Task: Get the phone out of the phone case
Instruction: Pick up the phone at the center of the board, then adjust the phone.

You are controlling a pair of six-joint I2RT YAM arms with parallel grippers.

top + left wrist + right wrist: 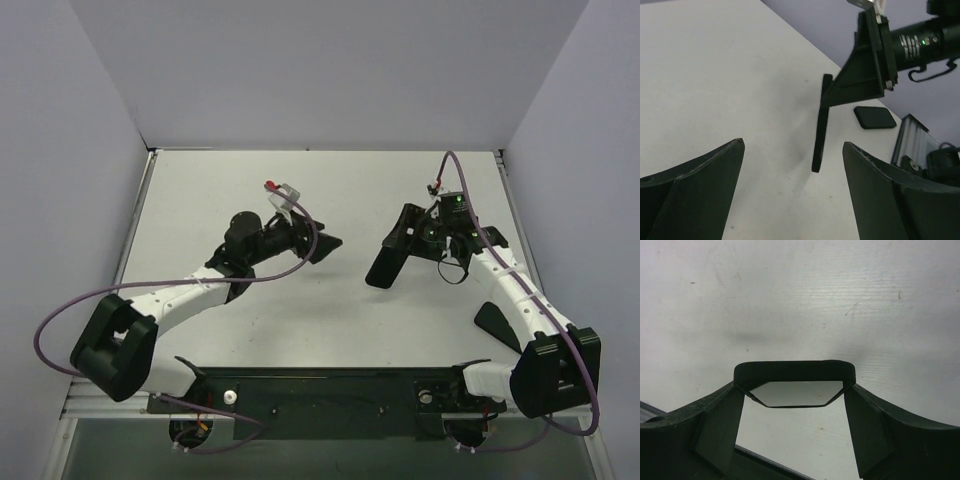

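The phone case (388, 262) is up in the air, off the table (300, 190), right of center, hanging tilted w/ its low end toward the arms. In the right wrist view there's a glossy pale face inside the black rim, prob the phone (796, 392) not out yet, but can't say 100%.

The right gripper (408, 232) has it pinched by the top end only, jaws clamped across the width. The left gripper (328, 243) sits just beside it on the left, facing it, jaws spread wide w/ nothing between them.

There's also a flat black slab (497, 325) lying on the table by the right arm, no idea what it is.

What could go wrong imo:
- One-end pinch = lots of leverage. If the left arm pulls or pries hard, the whole thing could twist out of the right jaws and drop.
- If the left jaws close over rim + phone together, nothing separates, you just get a tug of war.
- The two grippers are close, so a sloppy approach could knock fingers together.
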